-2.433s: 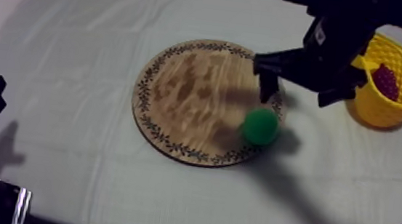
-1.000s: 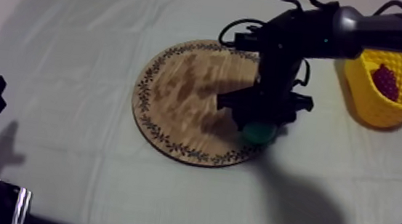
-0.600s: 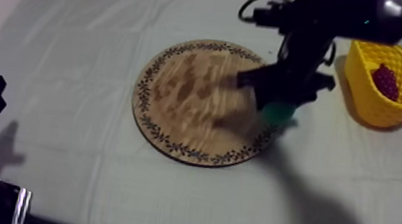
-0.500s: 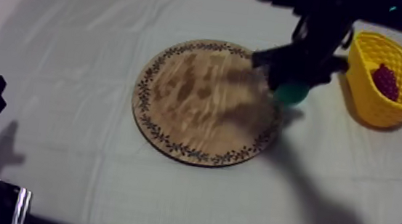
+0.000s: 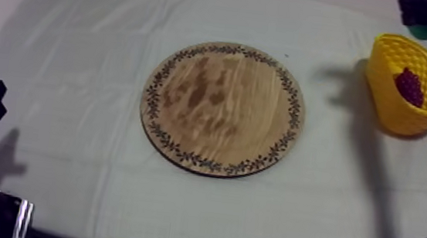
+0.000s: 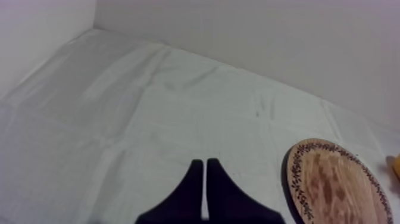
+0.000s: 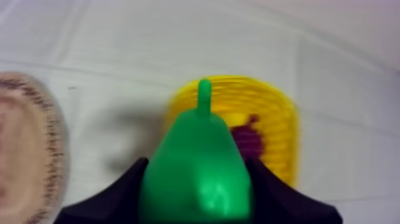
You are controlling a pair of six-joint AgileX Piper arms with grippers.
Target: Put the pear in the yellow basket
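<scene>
The right end effector [image 7: 194, 179] is clamped on the glossy green pear [image 7: 199, 149], stem pointing out, held aloft near the yellow basket's [image 5: 396, 53] far rim, open cloth all round the wooden board [image 5: 223, 108], and the left end effector [image 6: 204, 179], fingers together, low at the surface's near left edge.
</scene>
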